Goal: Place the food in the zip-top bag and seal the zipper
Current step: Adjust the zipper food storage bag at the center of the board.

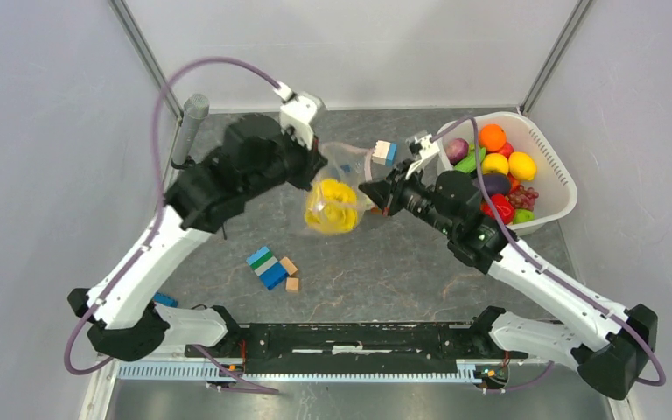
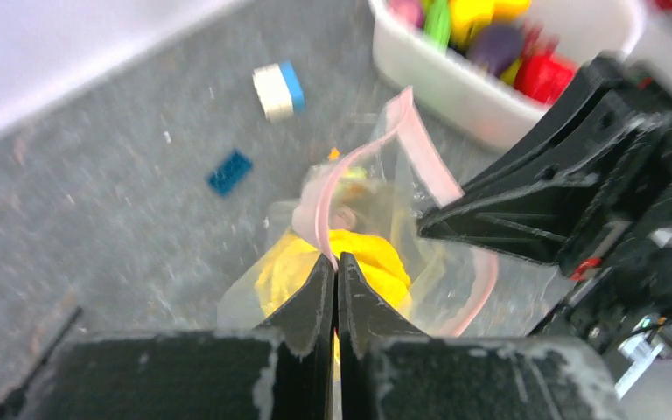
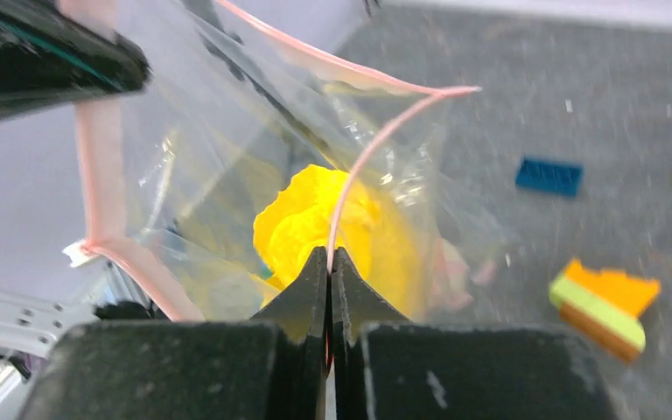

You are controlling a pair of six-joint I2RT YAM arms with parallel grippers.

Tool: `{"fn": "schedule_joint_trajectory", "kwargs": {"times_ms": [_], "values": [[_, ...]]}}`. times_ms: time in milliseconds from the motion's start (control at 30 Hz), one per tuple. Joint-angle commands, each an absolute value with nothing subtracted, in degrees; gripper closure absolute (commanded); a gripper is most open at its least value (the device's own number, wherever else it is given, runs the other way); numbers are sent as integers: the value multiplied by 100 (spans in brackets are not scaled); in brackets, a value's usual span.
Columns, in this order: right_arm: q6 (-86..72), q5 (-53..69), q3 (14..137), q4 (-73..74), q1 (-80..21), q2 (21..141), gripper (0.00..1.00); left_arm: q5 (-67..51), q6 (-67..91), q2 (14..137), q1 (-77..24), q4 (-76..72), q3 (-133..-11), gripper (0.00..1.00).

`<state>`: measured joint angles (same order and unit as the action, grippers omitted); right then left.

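The clear zip-top bag (image 1: pixel 339 194) hangs above the table between my two arms, with a yellow toy food (image 1: pixel 331 206) inside it. Its pink zipper (image 2: pixel 420 140) gapes open in a loop. My left gripper (image 2: pixel 335 255) is shut on the zipper strip at the bag's left side, with the yellow food (image 2: pixel 372 259) just beyond the tips. My right gripper (image 3: pixel 330 250) is shut on the zipper (image 3: pixel 376 140) at the opposite side, yellow food (image 3: pixel 306 214) behind it. In the top view the left gripper (image 1: pixel 317 164) and right gripper (image 1: pixel 366 187) flank the bag.
A white basket (image 1: pixel 553 166) at the right holds several toy fruits and vegetables (image 1: pixel 495 163). Building blocks lie on the grey table: a blue-green stack (image 1: pixel 266 267), small tan pieces (image 1: pixel 290 273), a white-blue block (image 1: pixel 384 152), a flat blue piece (image 2: pixel 228 171) and an orange-green block (image 3: pixel 608 306).
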<state>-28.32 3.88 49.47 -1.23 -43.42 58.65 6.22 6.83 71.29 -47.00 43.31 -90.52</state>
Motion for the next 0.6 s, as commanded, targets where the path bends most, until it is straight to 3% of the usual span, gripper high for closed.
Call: {"fn": "schedule_joint_trajectory", "kwargs": {"times_ms": [0, 200, 400, 567], "values": [[-2695, 935, 5403, -216, -4342, 6210, 100, 652, 361, 7330, -4663, 5820, -10872, 98], [-3374, 1463, 4418, -1767, -4341, 6476, 100, 1072, 384, 7025, -4669, 5839, -10312, 98], [-2807, -330, 4194, -732, -4249, 6570, 98, 440, 662, 6639, -4676, 4643, -8476, 98], [-2805, -711, 3693, -384, -3978, 6362, 92, -373, 1111, 6833, -4684, 3791, -7560, 98]]}}
